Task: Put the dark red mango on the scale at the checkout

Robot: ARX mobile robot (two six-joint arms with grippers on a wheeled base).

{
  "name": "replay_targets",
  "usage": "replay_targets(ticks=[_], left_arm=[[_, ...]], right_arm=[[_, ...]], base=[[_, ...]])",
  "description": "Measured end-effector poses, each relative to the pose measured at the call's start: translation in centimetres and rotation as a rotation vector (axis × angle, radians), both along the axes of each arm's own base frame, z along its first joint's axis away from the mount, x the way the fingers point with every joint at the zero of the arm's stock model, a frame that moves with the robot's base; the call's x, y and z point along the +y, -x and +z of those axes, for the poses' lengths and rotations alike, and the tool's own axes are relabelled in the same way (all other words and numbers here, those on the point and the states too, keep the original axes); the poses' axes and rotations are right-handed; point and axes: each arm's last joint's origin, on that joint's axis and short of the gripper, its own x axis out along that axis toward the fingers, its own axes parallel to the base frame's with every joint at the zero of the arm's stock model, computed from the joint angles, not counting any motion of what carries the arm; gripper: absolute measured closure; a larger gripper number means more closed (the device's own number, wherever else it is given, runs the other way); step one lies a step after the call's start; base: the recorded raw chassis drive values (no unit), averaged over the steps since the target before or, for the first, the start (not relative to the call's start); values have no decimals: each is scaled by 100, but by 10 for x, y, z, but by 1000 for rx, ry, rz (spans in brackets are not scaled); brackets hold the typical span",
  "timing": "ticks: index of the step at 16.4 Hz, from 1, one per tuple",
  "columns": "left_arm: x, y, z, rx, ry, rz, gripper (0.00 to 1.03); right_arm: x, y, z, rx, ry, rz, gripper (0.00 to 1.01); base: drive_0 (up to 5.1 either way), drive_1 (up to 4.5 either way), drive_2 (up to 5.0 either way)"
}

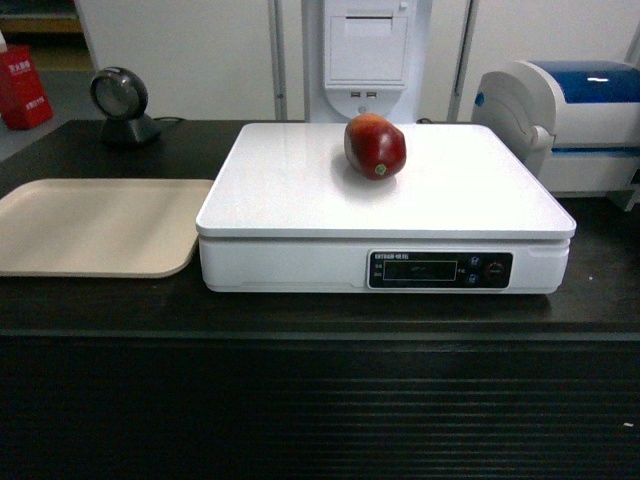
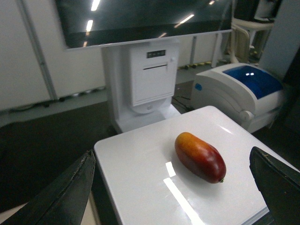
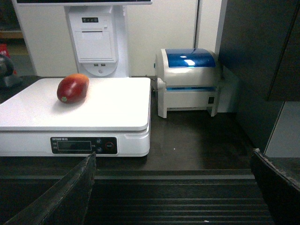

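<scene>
Nearest in the head view: ribbed slat front of the black checkout (image 1: 320, 410), dark flat top above it. On that top, the white scale (image 1: 300, 190), black display panel with buttons facing forward. Resting on the scale's glossy plate, toward the rear and a little right of centre: the dark red mango (image 1: 375, 146), on its side, touched by nothing. Just left of the scale, a beige flat tray (image 1: 95, 225), holding nothing. Behind the tray, a round black scanner (image 1: 122, 103) on a stand. To the right of the scale, a white-and-blue printer (image 1: 570, 120). Behind the scale, a white terminal stand (image 1: 365, 55) with a receipt slot.

From the left wrist camera: left gripper (image 2: 176, 190) spread wide, dark fingers at both lower corners, held back in front of the scale with the mango lying between and beyond the fingers, apart from both. From the right wrist camera: right gripper (image 3: 176, 190) likewise spread wide and holding nothing, low in front of the checkout edge.
</scene>
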Motion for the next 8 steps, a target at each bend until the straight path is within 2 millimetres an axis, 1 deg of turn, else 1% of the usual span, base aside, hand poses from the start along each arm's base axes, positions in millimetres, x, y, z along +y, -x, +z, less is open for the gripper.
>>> replay_targets(ticks=[1,2,3,4,5,8], left_arm=[[60,53,8,9,95,300,5],[94,93,-8,39,30,551,5],[100,104,-11,-34,15,571,9],[94,121,-22,-128,11,505,26],[88,133,-34,-136,7,484,36],[84,138,-43,-125,6,472,44]], right_arm=[[0,0,0,0,0,0,3],[0,0,0,0,0,0,3],[0,0,0,0,0,0,3],[0,0,0,1,0,0,3],[0,0,0,0,0,0,3],[0,0,0,0,0,0,3]], base=[[0,0,0],[0,0,0],[0,0,0],[0,0,0],[0,0,0],[0,0,0]])
